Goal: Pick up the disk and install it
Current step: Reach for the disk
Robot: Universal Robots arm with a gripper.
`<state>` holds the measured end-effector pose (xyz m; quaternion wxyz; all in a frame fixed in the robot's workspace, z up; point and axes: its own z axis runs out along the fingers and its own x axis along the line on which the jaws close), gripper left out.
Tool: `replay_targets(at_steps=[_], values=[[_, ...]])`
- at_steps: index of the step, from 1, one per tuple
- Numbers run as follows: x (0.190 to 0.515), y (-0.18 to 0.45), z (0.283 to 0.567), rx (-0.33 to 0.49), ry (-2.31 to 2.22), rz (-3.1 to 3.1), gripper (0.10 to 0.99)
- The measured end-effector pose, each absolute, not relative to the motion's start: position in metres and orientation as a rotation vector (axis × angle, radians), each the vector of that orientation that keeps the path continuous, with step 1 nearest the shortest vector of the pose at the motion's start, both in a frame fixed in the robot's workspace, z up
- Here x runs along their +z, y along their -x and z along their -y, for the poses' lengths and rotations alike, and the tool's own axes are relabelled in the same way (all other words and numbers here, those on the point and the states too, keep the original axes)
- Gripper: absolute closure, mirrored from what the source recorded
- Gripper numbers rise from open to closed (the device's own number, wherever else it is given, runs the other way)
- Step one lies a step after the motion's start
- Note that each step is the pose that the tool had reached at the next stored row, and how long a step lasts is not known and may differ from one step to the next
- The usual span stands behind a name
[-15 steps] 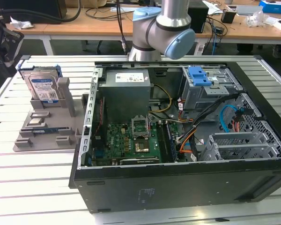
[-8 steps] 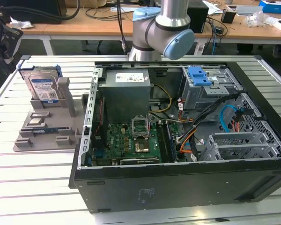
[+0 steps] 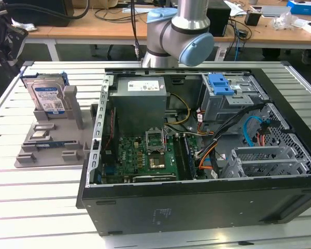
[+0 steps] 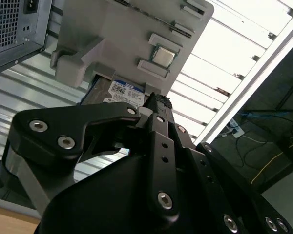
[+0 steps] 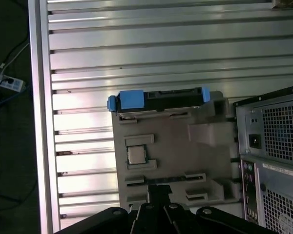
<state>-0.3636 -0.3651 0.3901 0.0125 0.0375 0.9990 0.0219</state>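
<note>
- The disk (image 3: 47, 96) stands on its edge in the grey holder (image 3: 52, 142) on the worktop (image 3: 41, 202), at the exterior view's left of the open computer case (image 3: 197, 212).
- My pincer (image 4: 156, 101) hangs over the holder, apart from the disk. It is shut.
- If I come down crooked, I think it bumps the holder's wall or tips the disk.
- A weak hold on that thin edge could let the disk slip and fall.
- The cables (image 3: 232, 118) inside the case could catch the disk.
</note>
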Motion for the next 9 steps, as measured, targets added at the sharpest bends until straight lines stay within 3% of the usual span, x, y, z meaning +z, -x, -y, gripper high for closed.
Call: replay_targets(at_steps=[9], values=[[0.389, 0.366, 0.350, 0.068, -0.116, -3.114, 0.980]])
